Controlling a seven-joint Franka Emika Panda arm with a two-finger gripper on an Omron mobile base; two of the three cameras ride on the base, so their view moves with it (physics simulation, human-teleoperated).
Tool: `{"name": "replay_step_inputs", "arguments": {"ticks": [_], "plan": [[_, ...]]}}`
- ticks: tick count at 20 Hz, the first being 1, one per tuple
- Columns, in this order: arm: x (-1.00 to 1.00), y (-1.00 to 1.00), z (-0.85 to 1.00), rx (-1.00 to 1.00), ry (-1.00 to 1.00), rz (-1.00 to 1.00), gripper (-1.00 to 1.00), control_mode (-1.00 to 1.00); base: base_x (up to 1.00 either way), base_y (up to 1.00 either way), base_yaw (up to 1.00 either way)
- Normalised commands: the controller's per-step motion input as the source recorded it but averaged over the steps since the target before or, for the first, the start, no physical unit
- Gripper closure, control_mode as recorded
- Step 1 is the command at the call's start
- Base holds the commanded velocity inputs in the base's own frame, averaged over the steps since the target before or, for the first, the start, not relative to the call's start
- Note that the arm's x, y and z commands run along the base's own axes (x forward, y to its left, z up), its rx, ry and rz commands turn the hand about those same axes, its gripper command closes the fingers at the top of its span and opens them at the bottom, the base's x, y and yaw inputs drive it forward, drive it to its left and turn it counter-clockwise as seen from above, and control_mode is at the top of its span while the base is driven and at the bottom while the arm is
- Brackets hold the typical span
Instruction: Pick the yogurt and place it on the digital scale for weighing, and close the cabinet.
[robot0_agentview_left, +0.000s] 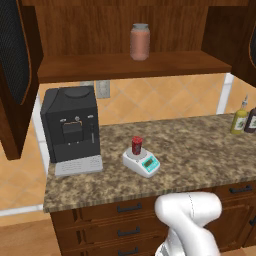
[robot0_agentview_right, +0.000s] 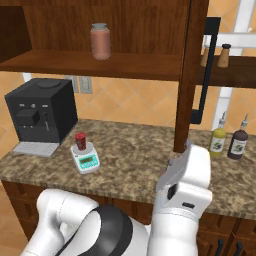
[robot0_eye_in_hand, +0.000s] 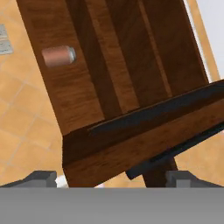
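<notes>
At the left of my left base view, one open door (robot0_agentview_left: 14, 65) of the cabinet (robot0_agentview_left: 125, 35) hangs out from the wall, its dark glass panel facing the room. Just inside it, the black coffee machine (robot0_agentview_left: 70, 127) stands on the granite worktop (robot0_agentview_left: 200, 150) at its left end. To its right, the yogurt (robot0_agentview_left: 137, 145) sits upright on the round plate of the digital scale (robot0_agentview_left: 141, 162), whose teal display faces the front edge. Above them, on the cabinet's open shelf, a pinkish-orange jar (robot0_agentview_left: 140, 41) with a grey lid stands alone. Farther right, two bottles (robot0_agentview_left: 244, 120) stand side by side at the far end of the worktop, one yellow-green, one dark.

My arm rises from below the drawers (robot0_agentview_left: 130, 220), and in the right base view it reaches up to the edge of the right cabinet door (robot0_agentview_right: 189, 75), which stands swung out with its black bar handle (robot0_agentview_right: 205, 75) on the far side.

In the hand view, my tool (robot0_eye_in_hand: 111, 179) is released, its two dark fingertips (robot0_eye_in_hand: 41, 178) spread wide and grasping nothing, pointed at the edge of that open door just beyond them; I cannot tell whether they touch the wood. The jar shows small beyond, on the shelf.
</notes>
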Motion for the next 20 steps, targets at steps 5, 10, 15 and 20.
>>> {"name": "replay_step_inputs", "arguments": {"ticks": [5,10,15,20], "plan": [[0.08,-0.59,-0.17,0.1,0.09,0.08,-1.0,-1.0,0.0,0.0,0.0],[0.78,-0.42,-0.24,0.17,0.06,0.15,-1.0,-1.0,0.0,0.0,0.0],[0.88,-0.42,-0.1,0.22,0.0,0.15,-1.0,-1.0,0.0,0.0,0.0],[0.42,-0.71,0.0,0.18,0.0,0.08,-1.0,-1.0,0.0,0.0,0.0]]}}
